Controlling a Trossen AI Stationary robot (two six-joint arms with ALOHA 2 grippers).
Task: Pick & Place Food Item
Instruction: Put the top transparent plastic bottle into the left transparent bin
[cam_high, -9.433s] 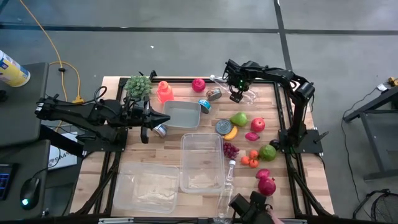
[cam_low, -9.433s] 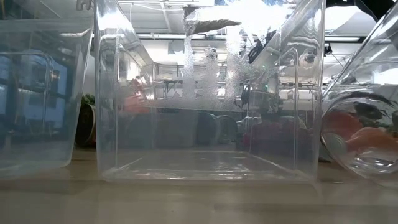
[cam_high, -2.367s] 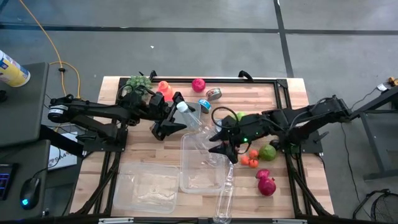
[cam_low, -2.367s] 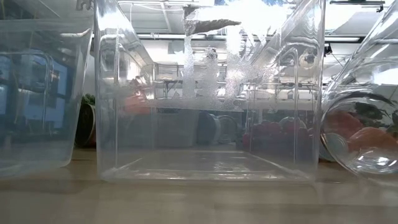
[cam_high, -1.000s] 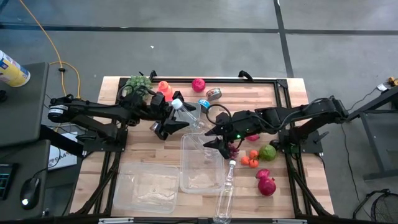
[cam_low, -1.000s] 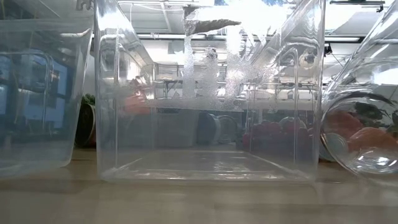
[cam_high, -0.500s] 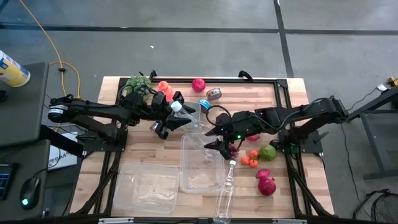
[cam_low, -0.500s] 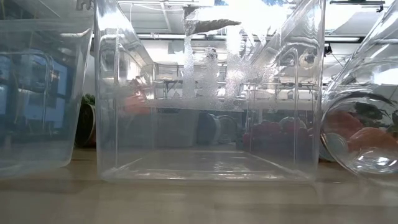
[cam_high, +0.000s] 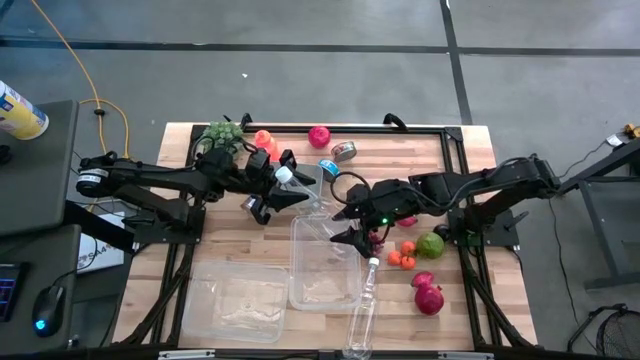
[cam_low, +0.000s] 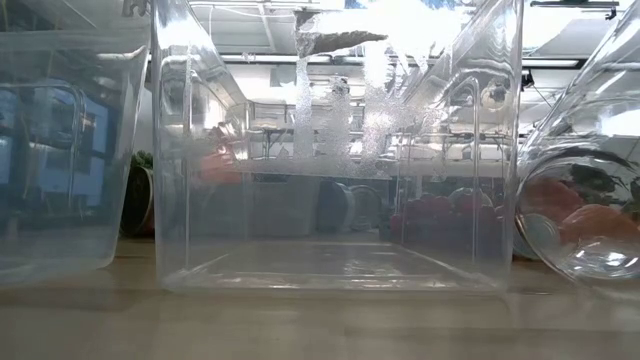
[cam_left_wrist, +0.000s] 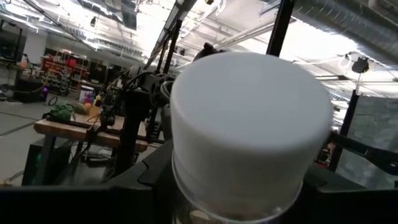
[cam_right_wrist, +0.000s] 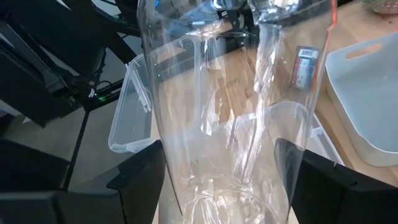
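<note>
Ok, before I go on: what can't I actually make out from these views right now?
- Right gripper fingertips: in the right wrist view the clear bottle fills the frame, so contact is unclear.
- The same bottle's body: nearly invisible in the high view, only its white cap shows.
- Left gripper fingers: the cap blocks the left wrist view.
- Fruit: low view, blurred behind the clear bins.
- Neither arm shows in the low view.

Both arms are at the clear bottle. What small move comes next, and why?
Probably ease the right gripper off the clear bottle, keeping the left gripper still. The left grips it below the white cap and the right straddles its body, so either arm moving alone could twist it.
</note>
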